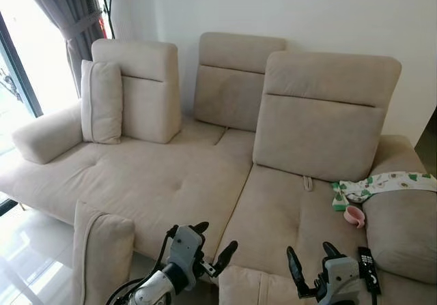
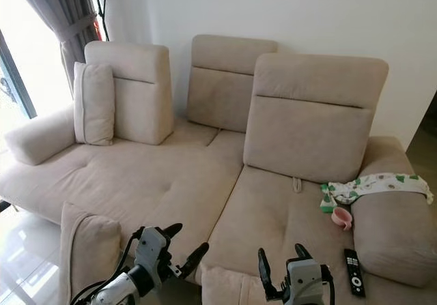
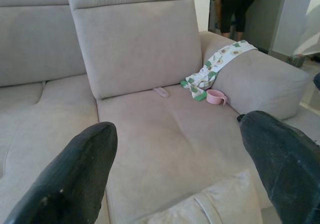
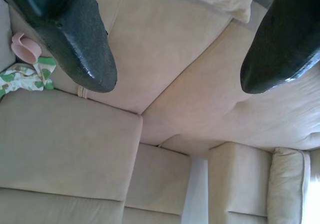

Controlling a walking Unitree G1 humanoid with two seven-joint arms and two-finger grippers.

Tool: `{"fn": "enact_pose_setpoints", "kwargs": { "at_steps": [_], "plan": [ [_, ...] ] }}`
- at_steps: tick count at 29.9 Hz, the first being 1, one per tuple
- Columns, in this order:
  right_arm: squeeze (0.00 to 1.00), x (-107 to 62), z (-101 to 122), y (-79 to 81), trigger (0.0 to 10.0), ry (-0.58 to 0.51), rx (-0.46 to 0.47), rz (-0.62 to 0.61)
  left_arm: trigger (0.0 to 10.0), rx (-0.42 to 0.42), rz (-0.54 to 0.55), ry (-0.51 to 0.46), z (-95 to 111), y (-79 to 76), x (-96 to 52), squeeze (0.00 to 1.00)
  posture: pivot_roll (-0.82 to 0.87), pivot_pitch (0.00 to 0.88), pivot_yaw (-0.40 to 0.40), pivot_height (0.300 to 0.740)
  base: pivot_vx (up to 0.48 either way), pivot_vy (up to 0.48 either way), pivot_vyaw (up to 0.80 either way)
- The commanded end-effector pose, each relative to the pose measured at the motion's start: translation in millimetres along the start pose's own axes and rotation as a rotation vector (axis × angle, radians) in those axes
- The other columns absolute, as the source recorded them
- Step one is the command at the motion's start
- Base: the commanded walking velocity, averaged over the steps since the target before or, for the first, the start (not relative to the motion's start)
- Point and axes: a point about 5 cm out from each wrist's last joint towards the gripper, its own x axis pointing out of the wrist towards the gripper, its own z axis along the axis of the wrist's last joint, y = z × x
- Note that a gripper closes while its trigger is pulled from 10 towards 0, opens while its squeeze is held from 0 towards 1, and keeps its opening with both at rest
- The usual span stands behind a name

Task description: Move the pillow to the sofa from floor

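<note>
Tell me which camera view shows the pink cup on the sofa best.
The left wrist view: the pink cup sits unobstructed on the seat beside the patterned cloth, with its handle visible. Both eye views show it smaller, against the right armrest. In the right wrist view it is in full view beside a finger, at the left edge.

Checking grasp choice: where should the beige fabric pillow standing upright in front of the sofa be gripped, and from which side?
Probably its rounded top edge, from above. The beige fabric pillow stands upright before the beige sofa, with its top free and both broad faces exposed near the top. The open left hand, just beside it, could drop one finger down each face.
</note>
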Motion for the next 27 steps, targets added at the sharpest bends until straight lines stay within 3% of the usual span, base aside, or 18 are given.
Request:
{"fn": "enact_pose_setpoints", "kwargs": {
  "at_steps": [1, 27],
  "plan": [
    [0.00, -1.5, -0.6, 0.6, 10.0, 0.005, -0.001, 0.003, 10.0, 0.011, -0.002, 0.013, -3.6, 0.3, -2.4, 0.00, 0.05, 0.000, 0.029, 0.683, 0.000, 0.000, 0.00],
    [0.00, -6.3, -3.1, -0.9, 10.0, 0.016, -0.001, -0.002, 10.0, 0.019, -0.014, 0.013, -6.7, -3.0, -2.3, 0.00, 0.04, 0.000, 0.028, 0.583, 0.000, 0.000, 0.00]
  ]
}}
